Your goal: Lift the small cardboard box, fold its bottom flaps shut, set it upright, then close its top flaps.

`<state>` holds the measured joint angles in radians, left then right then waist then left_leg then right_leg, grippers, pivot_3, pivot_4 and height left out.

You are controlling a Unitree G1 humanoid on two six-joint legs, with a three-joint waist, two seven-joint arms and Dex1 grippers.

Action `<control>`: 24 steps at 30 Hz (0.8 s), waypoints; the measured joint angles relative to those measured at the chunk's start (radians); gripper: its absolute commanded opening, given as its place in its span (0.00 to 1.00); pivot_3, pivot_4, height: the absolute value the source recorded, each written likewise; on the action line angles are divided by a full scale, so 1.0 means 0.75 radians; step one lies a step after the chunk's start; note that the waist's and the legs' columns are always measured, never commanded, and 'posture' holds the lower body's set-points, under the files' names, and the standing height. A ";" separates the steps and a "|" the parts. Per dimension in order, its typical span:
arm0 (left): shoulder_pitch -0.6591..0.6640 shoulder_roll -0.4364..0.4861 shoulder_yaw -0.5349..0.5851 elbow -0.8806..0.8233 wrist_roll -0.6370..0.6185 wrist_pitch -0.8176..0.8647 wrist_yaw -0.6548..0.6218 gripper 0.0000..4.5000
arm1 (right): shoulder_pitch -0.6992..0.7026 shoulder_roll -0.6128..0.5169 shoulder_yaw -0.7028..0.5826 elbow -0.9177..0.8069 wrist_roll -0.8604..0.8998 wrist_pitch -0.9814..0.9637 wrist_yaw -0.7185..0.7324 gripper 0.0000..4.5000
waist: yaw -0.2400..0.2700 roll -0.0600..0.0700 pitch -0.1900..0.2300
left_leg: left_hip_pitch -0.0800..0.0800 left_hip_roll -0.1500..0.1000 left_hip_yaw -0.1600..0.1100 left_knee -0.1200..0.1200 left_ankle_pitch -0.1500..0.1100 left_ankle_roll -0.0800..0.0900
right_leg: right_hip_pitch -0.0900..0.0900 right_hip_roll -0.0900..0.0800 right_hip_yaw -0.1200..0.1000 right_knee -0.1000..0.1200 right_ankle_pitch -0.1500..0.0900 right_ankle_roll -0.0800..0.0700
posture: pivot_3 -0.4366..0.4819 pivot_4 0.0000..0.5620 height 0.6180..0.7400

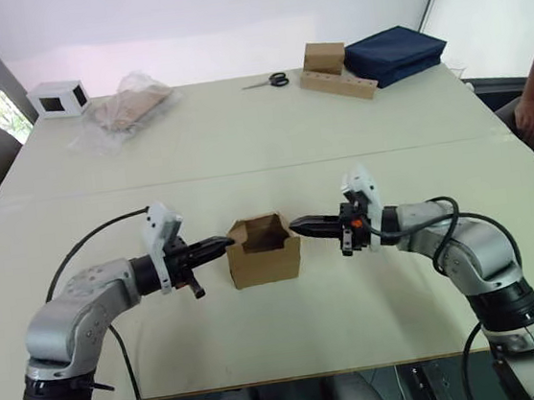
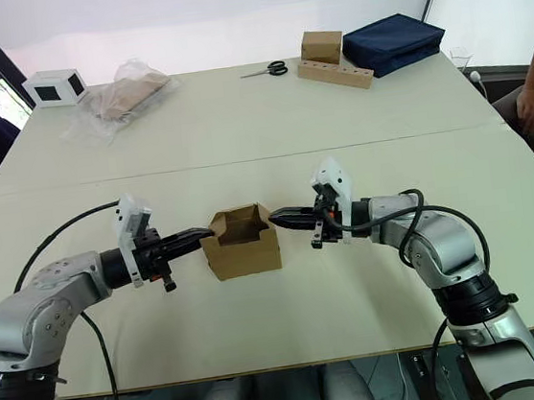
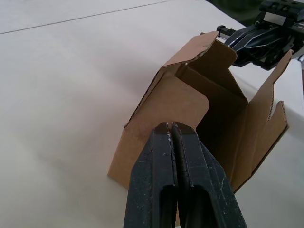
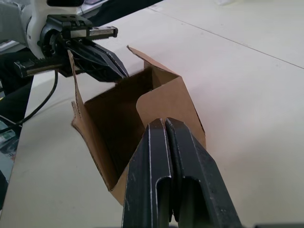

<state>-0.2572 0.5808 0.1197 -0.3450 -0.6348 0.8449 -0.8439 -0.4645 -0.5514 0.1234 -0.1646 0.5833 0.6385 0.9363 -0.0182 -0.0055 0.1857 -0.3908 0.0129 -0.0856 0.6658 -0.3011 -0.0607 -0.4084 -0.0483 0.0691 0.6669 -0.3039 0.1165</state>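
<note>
The small cardboard box point(image 1: 265, 256) stands upright on the table's near half, open at the top, its top flaps point(image 1: 266, 226) standing up around the rim. My left gripper point(image 1: 224, 245) is shut, its tips touching the box's left flap. My right gripper point(image 1: 296, 225) is shut too, with its tips at the box's right upper edge. In the left wrist view the shut fingers point(image 3: 173, 156) press against a side flap point(image 3: 178, 102). The right wrist view shows the shut fingers point(image 4: 164, 142) against the opposite flap point(image 4: 166, 102).
At the table's far side lie a white box with black windows point(image 1: 59, 98), a plastic bag point(image 1: 131, 107), scissors point(image 1: 269, 81), a brown box with a holed strip point(image 1: 334, 72) and a dark blue bag point(image 1: 395, 52). A person's hand point(image 1: 530, 115) shows at the right edge.
</note>
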 measured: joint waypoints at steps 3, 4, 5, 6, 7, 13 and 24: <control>-0.022 0.006 -0.039 0.014 0.021 -0.018 0.001 0.02 | 0.000 0.019 0.028 0.004 -0.026 -0.005 0.008 0.00 | 0.001 0.000 0.000 | 0.000 0.000 0.000 0.000 0.000 0.000 | 0.000 0.000 0.000 0.000 0.000 0.000 | 0.48 0.27 1.00; -0.026 0.007 -0.044 0.018 0.023 -0.027 0.002 0.02 | 0.000 0.021 0.034 0.004 -0.030 -0.006 0.010 0.00 | 0.001 0.000 0.000 | 0.000 0.000 0.000 0.000 0.000 0.000 | 0.000 0.000 0.000 0.000 0.000 0.000 | 0.48 0.27 1.00; -0.029 0.007 -0.053 0.025 0.028 -0.039 0.002 0.02 | 0.000 0.026 0.040 0.004 -0.038 -0.007 0.015 0.00 | 0.000 0.000 0.000 | 0.000 0.000 0.000 0.000 0.000 0.000 | 0.000 0.000 0.000 0.000 0.000 0.000 | 0.48 0.27 1.00; -0.031 0.007 -0.060 0.029 0.032 -0.047 0.002 0.02 | 0.000 0.028 0.041 0.004 -0.041 -0.007 0.016 0.00 | 0.000 0.000 0.000 | 0.000 0.000 0.000 0.000 0.000 0.000 | 0.000 0.000 0.000 0.000 0.000 0.000 | 0.48 0.27 1.00; -0.032 0.008 -0.069 0.030 0.038 -0.062 0.002 0.02 | 0.000 0.029 0.041 0.004 -0.042 -0.007 0.017 0.00 | 0.001 0.000 0.000 | 0.000 0.000 0.000 0.000 0.000 0.000 | 0.000 0.000 0.000 0.000 0.000 0.000 | 0.48 0.27 1.00; -0.032 0.009 -0.084 0.037 0.048 -0.093 0.002 0.02 | 0.000 0.029 0.070 0.008 -0.091 -0.010 0.020 0.00 | 0.001 0.000 0.000 | 0.000 0.000 0.000 0.000 0.000 0.000 | 0.000 0.000 0.000 0.000 0.000 0.000 | 0.48 0.27 1.00; -0.027 0.025 -0.094 0.050 0.051 -0.121 0.000 0.02 | -0.023 0.055 0.084 0.045 -0.133 -0.034 0.021 0.00 | -0.002 0.000 0.000 | 0.001 0.000 0.000 0.000 0.000 0.000 | 0.000 0.000 0.000 0.000 0.000 0.000 | 0.48 0.27 1.00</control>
<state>-0.2774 0.5992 0.0495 -0.3077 -0.5965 0.7540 -0.8440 -0.4817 -0.5100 0.1865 -0.1309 0.4836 0.6126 0.9518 -0.0194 -0.0053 0.1856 -0.3903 0.0130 -0.0859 0.6657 -0.3011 -0.0606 -0.4081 -0.0481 0.0691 0.6670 -0.3039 0.1165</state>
